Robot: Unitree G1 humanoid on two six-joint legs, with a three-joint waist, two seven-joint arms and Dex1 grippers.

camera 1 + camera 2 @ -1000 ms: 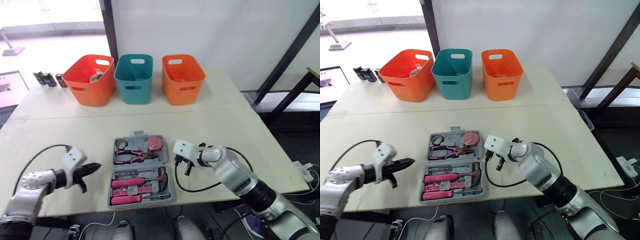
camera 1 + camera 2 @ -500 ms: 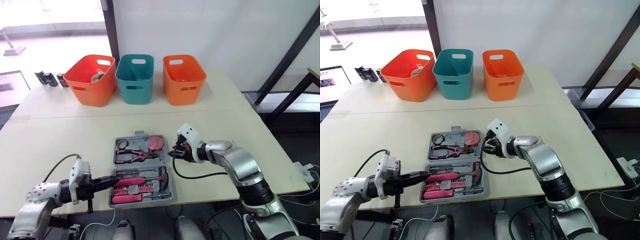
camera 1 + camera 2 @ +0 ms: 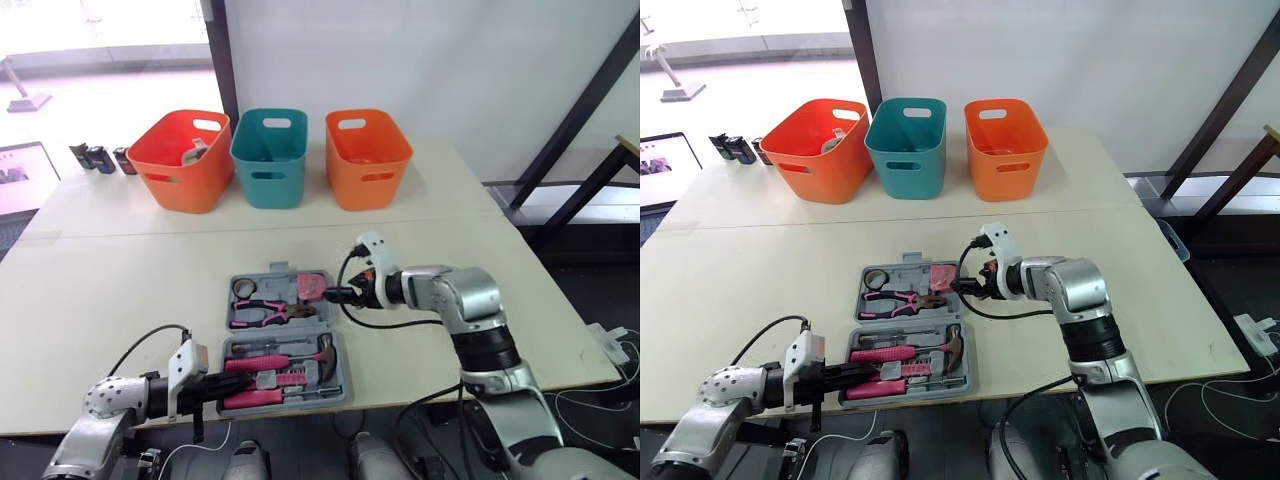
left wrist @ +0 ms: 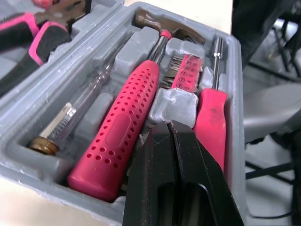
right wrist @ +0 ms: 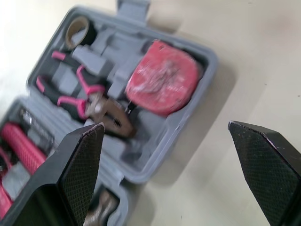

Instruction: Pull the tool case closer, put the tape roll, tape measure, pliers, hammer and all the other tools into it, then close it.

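Tool case (image 3: 342, 385) lies open near the front edge of the table (image 3: 120, 280), with tools seated in both halves.

Head views: the left gripper (image 3: 232, 382) reaches into the near half from the robot's left. The right gripper (image 3: 335, 294) sits just beside the far half's right edge.

Left wrist view: the fingers are pressed together, tips between the hammer (image 4: 127, 127) and the screwdriver (image 4: 209, 115).

Right wrist view: the fingers (image 5: 80, 165) stand wide apart and hold nothing. Beyond them lie the tape measure (image 5: 162, 77), pliers (image 5: 89, 94) and tape roll (image 5: 77, 30).

Closing appears to be the step in hand. Clear the left tip from the tray, then fold the far half over evenly. Check that no handle stands proud.
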